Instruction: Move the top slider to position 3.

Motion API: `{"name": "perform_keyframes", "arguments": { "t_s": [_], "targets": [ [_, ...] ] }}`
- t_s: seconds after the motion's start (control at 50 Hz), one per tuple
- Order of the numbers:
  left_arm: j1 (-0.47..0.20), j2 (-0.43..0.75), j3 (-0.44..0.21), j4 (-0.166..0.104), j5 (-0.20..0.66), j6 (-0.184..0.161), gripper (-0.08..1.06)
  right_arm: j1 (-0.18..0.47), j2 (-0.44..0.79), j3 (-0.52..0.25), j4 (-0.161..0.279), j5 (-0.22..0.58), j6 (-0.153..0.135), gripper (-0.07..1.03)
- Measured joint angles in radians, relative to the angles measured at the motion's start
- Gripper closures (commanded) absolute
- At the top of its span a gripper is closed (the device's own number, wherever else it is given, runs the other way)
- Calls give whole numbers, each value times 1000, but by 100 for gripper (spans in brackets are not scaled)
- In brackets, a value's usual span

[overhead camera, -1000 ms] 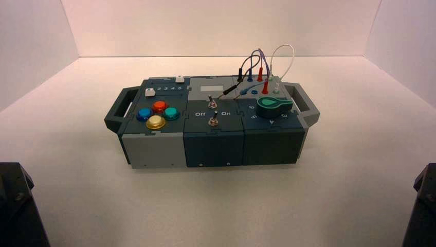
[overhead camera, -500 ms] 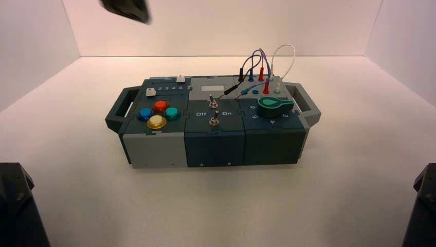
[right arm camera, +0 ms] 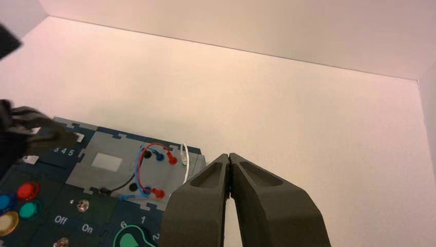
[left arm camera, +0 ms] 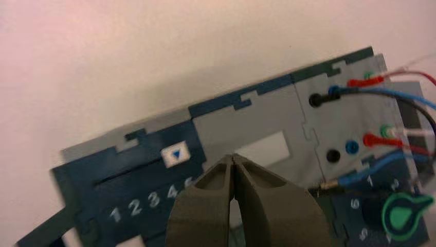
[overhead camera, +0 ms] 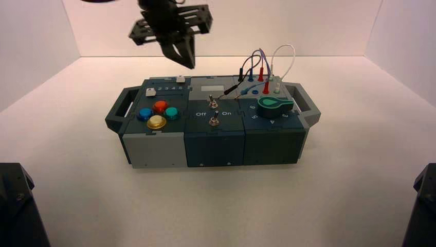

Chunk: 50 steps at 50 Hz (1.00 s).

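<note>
Near to far, box on table:
- Yellow button is the nearest of four on the left panel. Blue button on its left, green button on its right, red button behind.
- Middle panel: two metal toggle switches, the near switch and the far switch, with "Off" and "On" lettering.
- Right panel: green dial on the near part, wires plugged into the grey section behind.
- Second slider: white knob on the left panel behind the buttons, near the box's left edge.
- Digit row 1 2 3 4 5 runs across the left panel between the slider tracks. Position 3 is the middle digit; 5 is partly covered by the left pincer in the left wrist view.
- Top slider: white knob with a blue triangle, near the box's far edge, at the right end of its plain track. That's around 4–5, not at 3.
- Left pincer is at work, above the far edge of the box, around where left and middle panels meet. Fingers together, nothing in them.
- Right pincer idle, out of the high view, on the box's right side; fingers together, nothing held.
</note>
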Motion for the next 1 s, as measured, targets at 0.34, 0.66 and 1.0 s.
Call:
{"name": "perform_keyframes", "arguments": {
  "t_s": [0.34,0.66,1.0],
  "targets": [
    [-9,121,-97,-32,6,-2,101,14,6,0,2,3,0,99],
    [-9,121,-92,-29,15,-2,101,15,9,-2,8,6,2,99],
    [18,124,-87,-29,48,-8,101,15,44,-14,14,29,5,99]
  ]
}}
